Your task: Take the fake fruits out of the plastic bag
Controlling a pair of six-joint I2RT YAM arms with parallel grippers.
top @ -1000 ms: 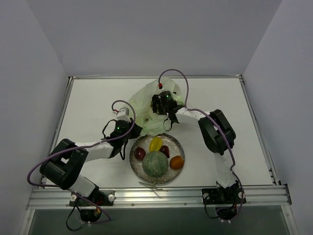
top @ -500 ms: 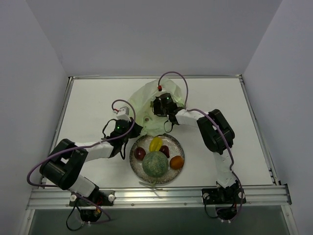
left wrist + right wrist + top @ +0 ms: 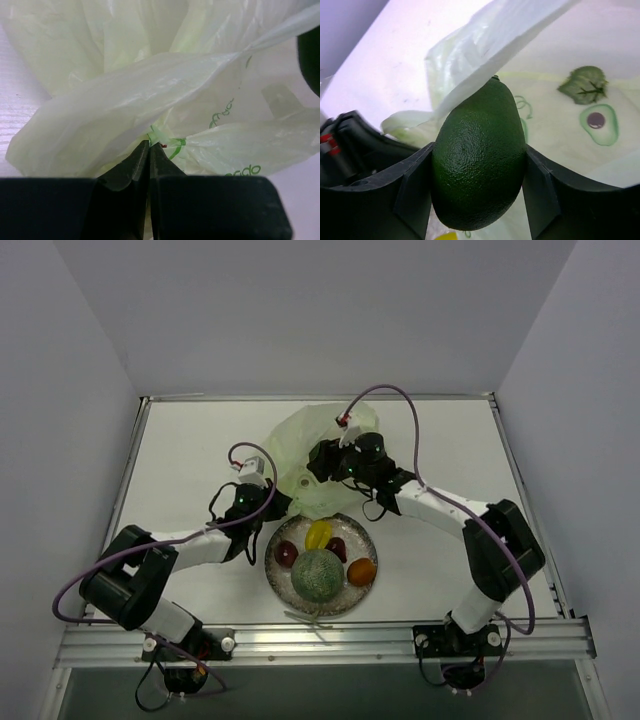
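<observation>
while your left gripper [image 3: 149,155] pinches the plastic bag [image 3: 125,85] tight at its knotted edge, likely to anchor it, your right gripper [image 3: 477,186] clamps the dark green avocado [image 3: 480,145] at the bag's mouth, ready to join the melon [image 3: 316,574] and other fruits [image 3: 319,532] on the plate [image 3: 272,576].

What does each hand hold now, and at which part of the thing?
Right hand grips the dark green fruit across its middle, on both sides. Left hand pinches the plastic bag at a bunched fold at its edge.
</observation>
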